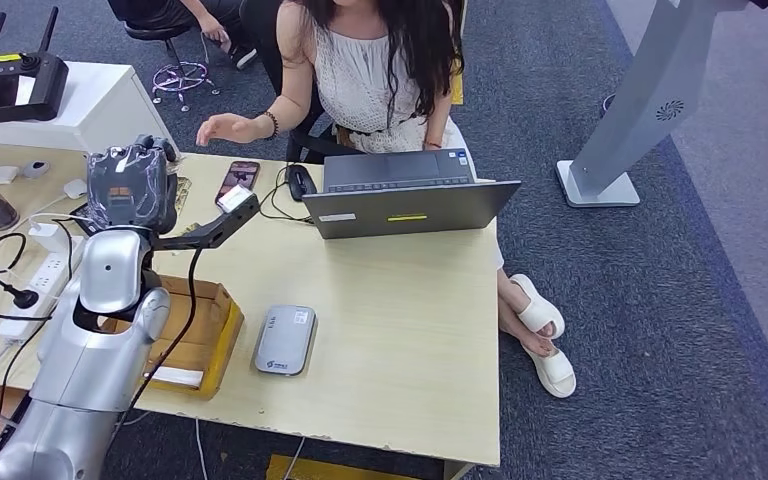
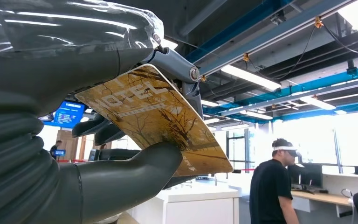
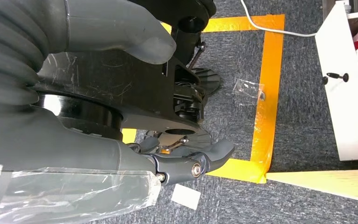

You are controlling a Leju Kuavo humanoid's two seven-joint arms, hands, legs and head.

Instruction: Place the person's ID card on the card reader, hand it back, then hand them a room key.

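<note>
As things stand, step: handover of the room key, judged the last part of the task
Room key (image 2: 154,116): yellow-brown card printed HOTEL, held up off the table, its free end jutting past the fingers so a person can take it by that end
Left robot hand (image 1: 132,188): closed on the room key, thumb (image 2: 135,168) under one face and darker fingers across the other; a pinch that keeps the card tilted
Left arm: raised over the far side of the table (image 1: 400,320), reaching toward the seated person
Person's hand (image 1: 222,128): held out, palm down, near the left robot hand but apart from it; judged ready to receive
Right robot hand (image 3: 74,144): hangs over the carpet, fingers apart, holding nothing; judged idle for this step
Card reader (image 1: 285,340): grey slab lying flat near the table's front edge, within easy reach of the arms
Cardboard box (image 1: 200,330): just beside the card reader, under the left arm; contents hidden
Laptop (image 1: 410,205): open in front of the person, lid toward the robot
</note>
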